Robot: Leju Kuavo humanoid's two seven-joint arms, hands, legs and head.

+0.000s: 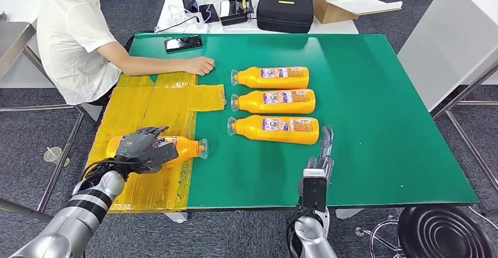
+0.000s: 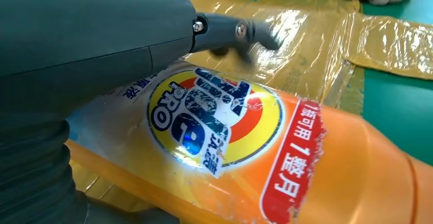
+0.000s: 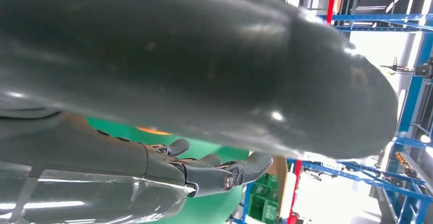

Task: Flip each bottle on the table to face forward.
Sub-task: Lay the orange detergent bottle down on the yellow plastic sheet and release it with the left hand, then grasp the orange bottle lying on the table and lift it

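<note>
orange bottle [image 1: 176,147] gripped by the left hand [image 1: 140,146] on yellow tape [image 1: 170,99]

it should be rolled slowly, label kept up (right hand [image 1: 322,158] idle, fingers straight and apart).

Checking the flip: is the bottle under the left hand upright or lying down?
Lying down. The bottle rests on its side on the yellow sheet, with the left hand over it.

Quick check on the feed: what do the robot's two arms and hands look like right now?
Both arms are silver with dark bands and black cables near the wrists. The left hand is dark grey with a ribbed cover and darker fingers. The right hand is slim and grey, above a black wrist block.
</note>
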